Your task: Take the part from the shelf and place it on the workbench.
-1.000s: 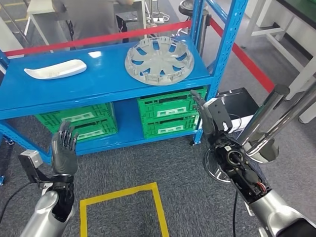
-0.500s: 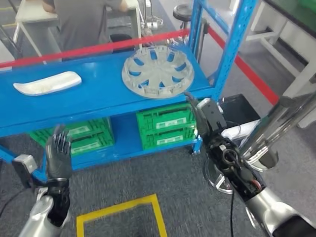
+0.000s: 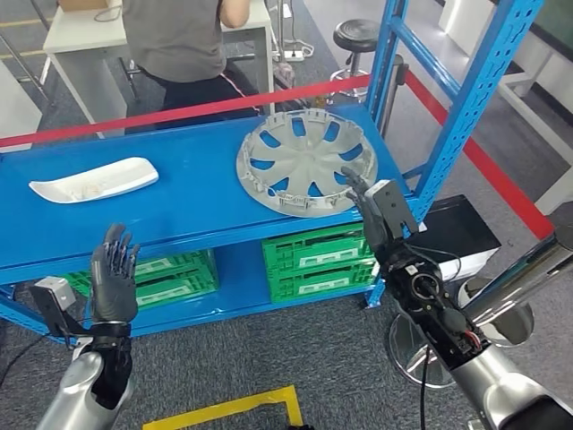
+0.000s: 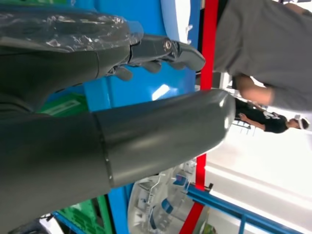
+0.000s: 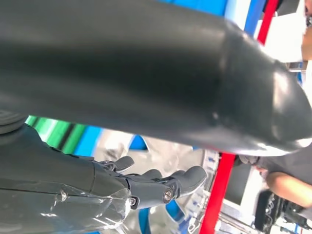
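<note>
I see the round grey plastic wheel cover (image 3: 306,162) lying flat on the top board of the blue metal shelf (image 3: 196,202), near its right end. My right hand (image 3: 370,210) is up by the cover's near edge, fingers apart, holding nothing. My left hand (image 3: 114,273) is raised in front of the shelf, fingers spread, empty. A long white plastic piece (image 3: 93,179) lies further left.

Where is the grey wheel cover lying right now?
In the head view the grey wheel cover lies flat on the right end of the blue shelf, above a green crate, with the right hand at its near edge.
</note>
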Robot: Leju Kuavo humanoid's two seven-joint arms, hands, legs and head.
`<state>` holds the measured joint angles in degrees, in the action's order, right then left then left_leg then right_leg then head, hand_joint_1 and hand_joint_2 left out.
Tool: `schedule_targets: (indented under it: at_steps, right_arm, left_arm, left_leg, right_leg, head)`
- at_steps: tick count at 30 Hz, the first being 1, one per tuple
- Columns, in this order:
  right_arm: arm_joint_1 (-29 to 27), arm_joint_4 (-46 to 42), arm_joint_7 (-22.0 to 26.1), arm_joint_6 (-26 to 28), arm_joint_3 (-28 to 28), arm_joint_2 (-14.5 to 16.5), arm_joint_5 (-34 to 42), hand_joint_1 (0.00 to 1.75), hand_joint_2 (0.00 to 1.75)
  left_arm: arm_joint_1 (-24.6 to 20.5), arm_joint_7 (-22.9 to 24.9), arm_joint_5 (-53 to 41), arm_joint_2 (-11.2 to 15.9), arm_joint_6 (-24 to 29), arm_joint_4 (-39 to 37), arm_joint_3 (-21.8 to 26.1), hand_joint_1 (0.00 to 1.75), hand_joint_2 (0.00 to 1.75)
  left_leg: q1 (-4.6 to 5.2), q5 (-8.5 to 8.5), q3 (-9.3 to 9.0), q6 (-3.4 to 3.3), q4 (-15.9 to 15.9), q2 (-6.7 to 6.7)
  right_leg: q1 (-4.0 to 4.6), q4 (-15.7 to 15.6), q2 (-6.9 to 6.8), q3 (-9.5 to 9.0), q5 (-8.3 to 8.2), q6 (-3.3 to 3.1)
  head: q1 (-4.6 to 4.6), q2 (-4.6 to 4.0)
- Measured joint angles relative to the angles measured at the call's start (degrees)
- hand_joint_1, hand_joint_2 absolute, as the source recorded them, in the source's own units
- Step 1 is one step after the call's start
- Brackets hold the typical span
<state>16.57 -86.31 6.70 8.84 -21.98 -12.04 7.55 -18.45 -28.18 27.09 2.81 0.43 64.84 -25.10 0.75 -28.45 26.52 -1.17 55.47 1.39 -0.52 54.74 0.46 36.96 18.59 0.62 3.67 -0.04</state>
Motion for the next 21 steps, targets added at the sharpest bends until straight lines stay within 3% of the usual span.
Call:
schedule_targets:
  at_steps: [2, 4, 6, 7, 8, 10, 11, 13, 14, 17, 18, 21]
  right_arm:
    - [0.53, -0.02, -0.01, -0.02, -0.01, 0.00, -0.09, 0.00, 0.00]
    - [0.71, -0.02, -0.19, -0.11, -0.04, 0.00, -0.50, 0.00, 0.00]
    - [0.72, 0.00, -0.58, -0.26, -0.16, 0.00, -1.26, 0.00, 0.00]
    - [0.72, 0.01, -0.78, -0.31, -0.23, 0.00, -1.59, 0.00, 0.00]
    - [0.72, 0.02, -0.92, -0.33, -0.30, 0.00, -1.82, 0.00, 0.00]
    - [0.75, 0.02, -1.05, -0.33, -0.35, 0.00, -1.99, 0.00, 0.00]
    - [0.78, 0.02, -1.07, -0.33, -0.36, 0.00, -2.00, 0.00, 0.00]
    - [0.85, 0.02, -1.11, -0.33, -0.38, 0.00, -2.01, 0.00, 0.00]
    - [0.87, 0.02, -1.17, -0.34, -0.39, -0.01, -2.06, 0.00, 0.00]
    - [0.92, 0.02, -2.19, -0.85, -0.40, -0.18, -3.19, 0.00, 0.00]
    - [0.95, 0.02, -2.98, -1.38, -0.40, -0.34, -3.99, 0.00, 0.44]
    - [1.35, -0.05, -6.93, -4.87, -0.39, -1.35, -7.68, 0.00, 1.75]
  left_arm:
    - [-0.14, -0.02, -0.04, 0.05, 0.07, 0.30, 0.02, 0.00, 0.00]
    - [-0.10, -0.02, -0.05, 0.09, 0.12, 0.39, 0.03, 0.00, 0.00]
    - [0.18, -0.01, -0.05, 0.19, 0.17, 0.42, 0.03, 0.00, 0.00]
    - [0.34, -0.01, -0.05, 0.25, 0.20, 0.42, 0.03, 0.00, 0.00]
    - [0.44, -0.01, -0.05, 0.31, 0.21, 0.42, 0.04, 0.00, 0.00]
    - [0.50, -0.01, -0.05, 0.42, 0.23, 0.47, 0.06, 0.00, 0.00]
    - [0.47, -0.01, -0.05, 0.48, 0.23, 0.50, 0.07, 0.00, 0.00]
    - [0.49, -0.01, -0.05, 0.54, 0.24, 0.62, 0.09, 0.00, 0.00]
    - [0.52, -0.01, -0.05, 0.54, 0.25, 0.68, 0.09, 0.00, 0.00]
    - [0.65, -0.01, -0.05, 0.58, 0.29, 0.83, 0.18, 0.00, 0.00]
    - [0.69, -0.01, -0.05, 0.60, 0.31, 0.88, 0.24, 0.00, 0.00]
    - [0.93, -0.01, -0.05, 0.63, 0.47, 1.04, 0.42, 0.00, 0.00]
  left_leg:
    - [-0.14, 0.04, 3.06, 0.70, 5.17, -0.34]
    - [-0.40, -2.72, 8.00, 1.39, 12.48, -0.71]
    - [-0.62, -5.71, 12.02, 1.74, 16.91, -0.86]
    - [-0.69, -5.43, 12.82, 1.73, 16.58, -0.89]
    - [-0.72, -3.68, 12.60, 1.64, 14.27, -0.91]
    - [-0.68, 2.23, 9.89, 1.12, 5.63, -0.95]
    - [-0.54, 4.11, 8.59, 0.80, 1.85, -0.98]
    - [-0.29, 5.57, 7.41, 0.15, -1.67, -1.00]
    - [-0.28, 5.59, 7.37, 0.26, -1.80, -0.96]
    - [-0.39, 6.44, 7.20, 0.67, -1.95, -0.81]
    - [-0.34, 6.41, 7.17, 0.52, -1.93, -0.77]
    - [-0.31, 6.27, 7.18, 0.17, -1.90, -0.71]
  right_leg:
    - [-0.17, -0.32, -0.04, -0.63, 0.39, -0.59]
    - [-0.23, -0.58, -0.07, -1.12, 0.92, -0.97]
    - [-0.24, -0.61, -0.03, -1.56, 1.52, -1.07]
    - [-0.24, -0.60, 0.02, -1.87, 1.81, -1.05]
    - [-0.24, -0.60, 0.07, -2.25, 2.10, -1.00]
    - [-0.20, -0.61, 0.12, -3.08, 2.65, -0.75]
    - [-0.13, -0.61, 0.16, -3.37, 2.87, -0.56]
    - [-0.02, -0.64, 0.22, -3.51, 3.24, -0.01]
    - [0.10, -0.56, 0.21, -3.47, 3.57, -0.13]
    - [0.32, -0.42, 0.10, -3.51, 3.92, -1.48]
    - [0.32, -0.55, 0.09, -3.59, 3.74, -1.57]
    - [0.30, -1.00, 0.09, -3.86, 3.59, -0.93]
  head:
    - [-0.31, 0.00]
    - [-0.66, 0.00]
    - [-0.84, 0.00]
    - [-0.92, 0.00]
    - [-0.98, 0.00]
    - [-1.09, 0.00]
    - [-1.16, 0.00]
    - [-1.25, 0.00]
    - [-1.22, 0.00]
    - [-0.94, 0.00]
    - [-0.82, 0.00]
    - [-0.58, 0.00]
